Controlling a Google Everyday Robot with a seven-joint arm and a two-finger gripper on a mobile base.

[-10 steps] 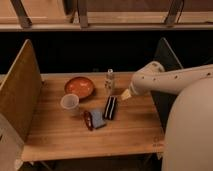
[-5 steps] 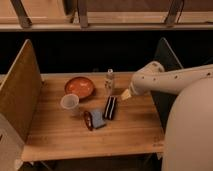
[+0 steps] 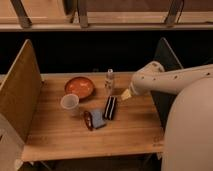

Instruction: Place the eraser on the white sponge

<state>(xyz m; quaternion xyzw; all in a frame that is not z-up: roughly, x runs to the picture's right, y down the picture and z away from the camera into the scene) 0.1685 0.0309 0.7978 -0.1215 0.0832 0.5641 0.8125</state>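
The eraser (image 3: 109, 107), a black oblong block with a pale lengthwise stripe, lies on the wooden table (image 3: 60, 135) near its middle. The white sponge (image 3: 97, 118), a pale greyish-blue pad, lies just left of and in front of the eraser, touching or almost touching it. My gripper (image 3: 126, 94) is at the end of the white arm, low over the table, just right of and behind the eraser's far end, not touching it.
A dark red-brown oval thing (image 3: 87, 120) lies against the sponge's left side. A white cup (image 3: 69, 102) stands to the left, an orange bowl (image 3: 79, 87) behind it, a small clear bottle (image 3: 109, 80) behind the eraser. Wooden side panels (image 3: 20, 90) flank the table.
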